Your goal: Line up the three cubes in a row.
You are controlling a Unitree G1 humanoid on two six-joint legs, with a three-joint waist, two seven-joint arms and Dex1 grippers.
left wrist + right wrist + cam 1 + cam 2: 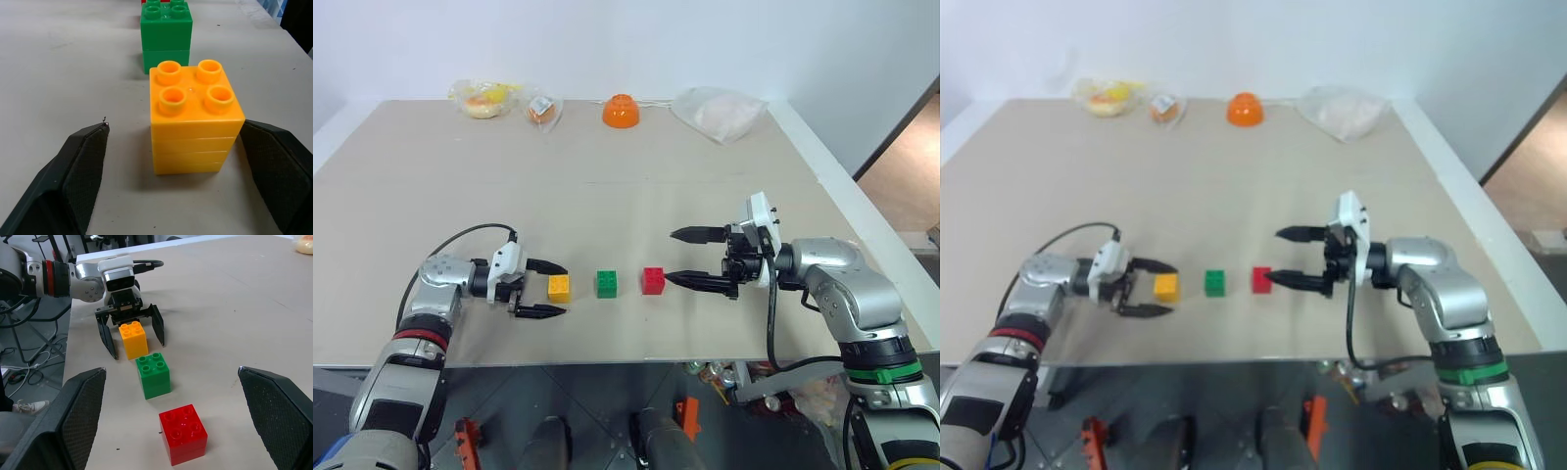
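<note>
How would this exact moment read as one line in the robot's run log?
cubes: yellow-orange studded plastic block, green block, red block in row | left fingers: open, straddling yellow-orange | right fingers: open beside red

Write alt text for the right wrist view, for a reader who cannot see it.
Three studded cubes sit in a row on a tan table: red cube nearest, then green cube, then yellow-orange cube. The left gripper straddles the yellow-orange one, fingers open and clear of it.

A beige table (607, 166) stands against a plain white wall (626, 44), dark floor below.
</note>
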